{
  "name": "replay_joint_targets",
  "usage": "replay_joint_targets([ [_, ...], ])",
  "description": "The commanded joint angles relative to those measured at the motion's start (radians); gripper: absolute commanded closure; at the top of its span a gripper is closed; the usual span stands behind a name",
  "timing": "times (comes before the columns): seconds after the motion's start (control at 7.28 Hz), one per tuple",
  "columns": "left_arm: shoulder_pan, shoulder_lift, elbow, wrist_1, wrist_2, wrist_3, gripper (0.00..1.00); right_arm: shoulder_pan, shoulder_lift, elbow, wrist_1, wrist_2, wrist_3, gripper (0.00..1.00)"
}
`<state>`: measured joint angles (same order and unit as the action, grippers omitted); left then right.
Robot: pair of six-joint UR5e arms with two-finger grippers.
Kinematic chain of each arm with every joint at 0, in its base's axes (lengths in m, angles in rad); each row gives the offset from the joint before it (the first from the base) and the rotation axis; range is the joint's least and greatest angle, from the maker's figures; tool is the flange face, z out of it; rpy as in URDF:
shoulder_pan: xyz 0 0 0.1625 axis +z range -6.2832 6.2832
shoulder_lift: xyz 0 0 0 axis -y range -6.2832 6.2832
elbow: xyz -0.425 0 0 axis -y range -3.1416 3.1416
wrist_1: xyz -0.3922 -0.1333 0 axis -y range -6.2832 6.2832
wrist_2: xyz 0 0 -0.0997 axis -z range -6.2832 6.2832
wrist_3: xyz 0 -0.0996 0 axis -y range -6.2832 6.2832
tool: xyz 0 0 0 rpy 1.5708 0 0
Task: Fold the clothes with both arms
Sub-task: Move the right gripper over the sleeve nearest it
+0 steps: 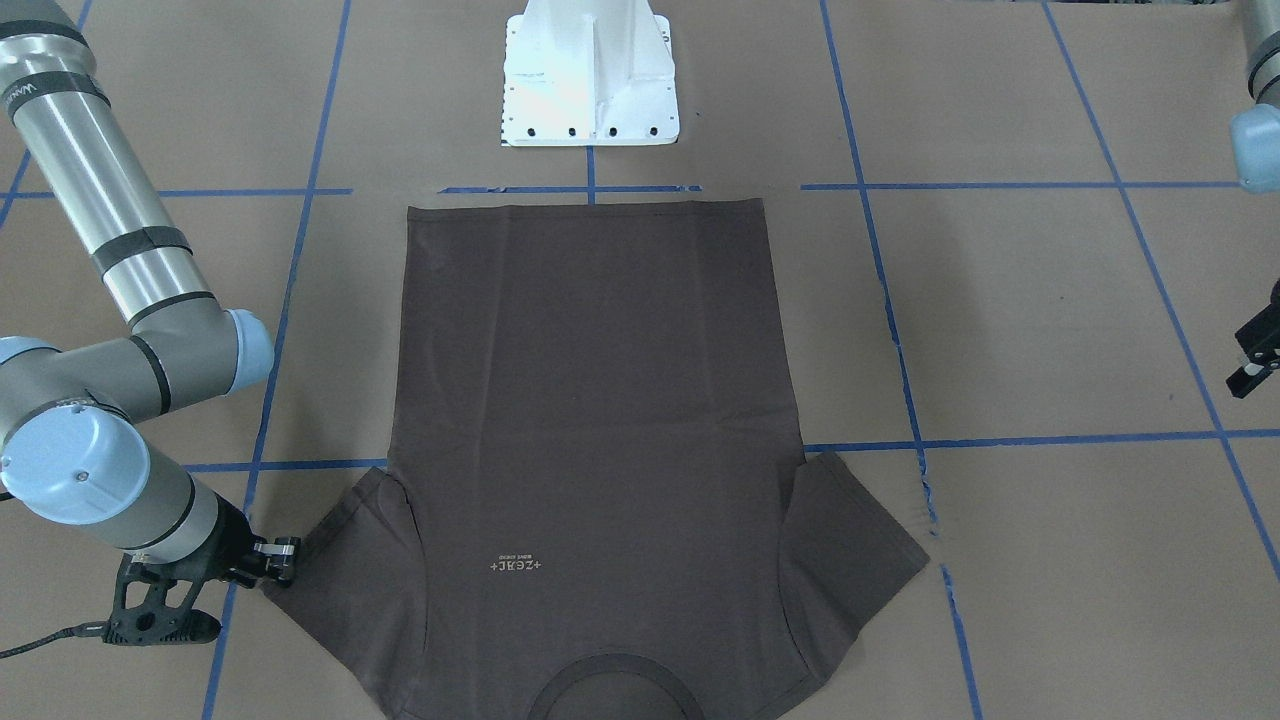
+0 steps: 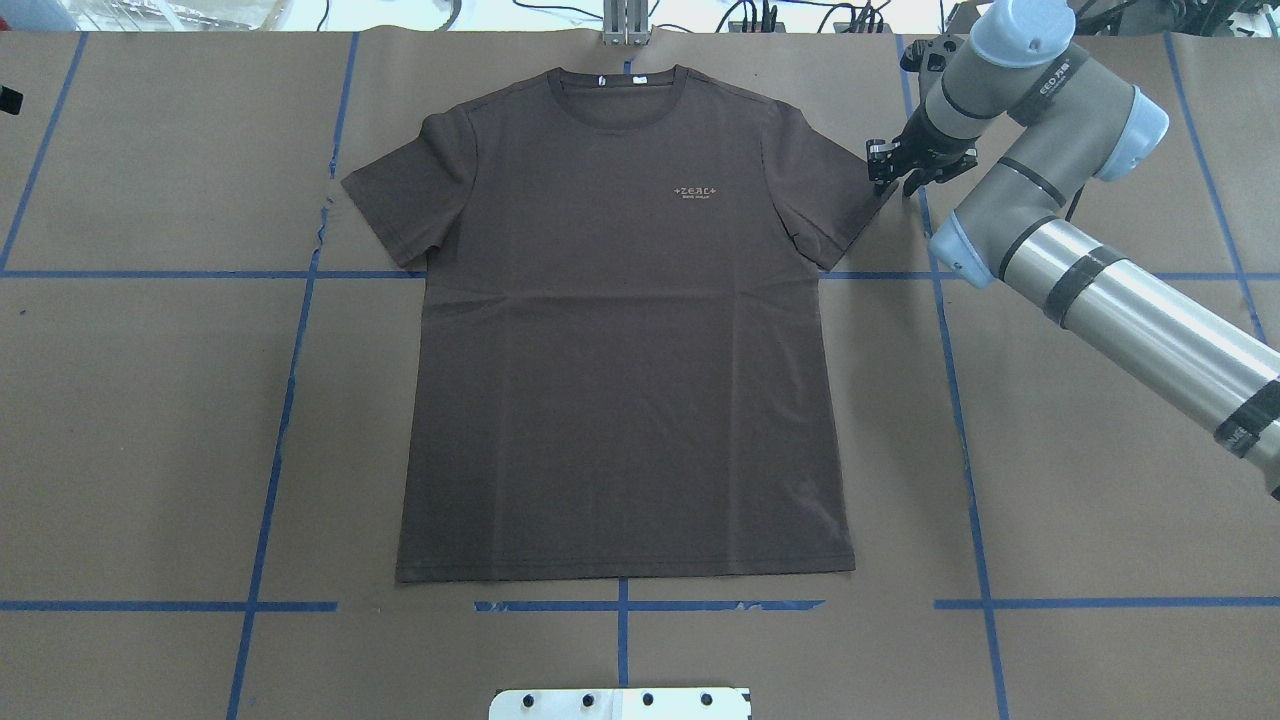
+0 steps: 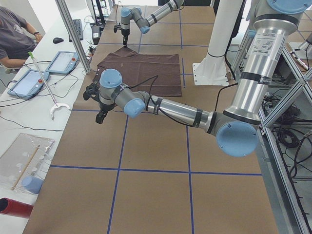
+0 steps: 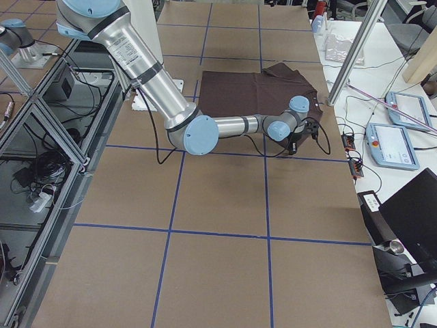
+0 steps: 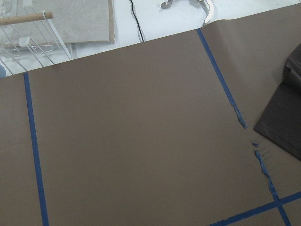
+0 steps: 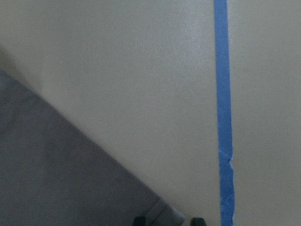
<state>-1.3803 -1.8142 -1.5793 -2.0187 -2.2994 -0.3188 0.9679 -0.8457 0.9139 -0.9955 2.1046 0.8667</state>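
- Since the dark brown-grey short-sleeved T-shirt of thin fabric (image 2: 620, 350) lies fully spread, print side up, on the brown paper-covered counter with a blue tape grid (image 2: 1100, 450), no fold is in yet. The task reads as being at its very start.
- Shirt position: round ribbed collar (image 2: 625, 105) on the side far from the robot, bottom hem (image 2: 625, 572) nearest the white metal pedestal base (image 1: 590, 80). Both sleeves lie out flat, with only faint creases across the body.
- The right arm's black two-finger tool (image 2: 895, 180) sits low at the outer tip of the right sleeve (image 2: 830, 190), touching it or just beside it; the overhead view can't settle which.
- The right wrist view shows two dark fingertips (image 6: 139, 220) set apart with the cuff corner between them: released, not gripping cloth yet.
- The left arm's black tool (image 1: 1252, 360) hangs over bare counter, well apart from the left sleeve (image 2: 400, 200). Its wrist view catches only that sleeve's edge at the frame side. Cannot tell whether it is released or clenched.
- Done: shirt laid out, right tool staged at a sleeve.
- Left, by judgement: right pinch on the cuff, left tool brought to its own sleeve, sleeves folded in, body folded over. All outstanding.
- Risk: with fabric this thin, a low pinch may miss a layer or drag the shirt off square.
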Motion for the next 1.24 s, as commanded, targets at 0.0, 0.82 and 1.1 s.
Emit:
replay_joint_targets([
  [0.0,0.0,0.0,-0.001,0.0,0.0,0.0,0.0,0.0,0.001,0.0,0.0,0.0,0.0,1.0],
  [0.82,0.0,-0.002,0.002,0.0,0.0,-0.002,0.0,-0.024,0.069,0.126,-0.005,0.0,-0.006,1.0],
  [1.1,0.0,-0.002,0.005,0.0,0.0,-0.002,0.0,-0.08,0.143,0.126,-0.014,-0.037,0.003,1.0],
])
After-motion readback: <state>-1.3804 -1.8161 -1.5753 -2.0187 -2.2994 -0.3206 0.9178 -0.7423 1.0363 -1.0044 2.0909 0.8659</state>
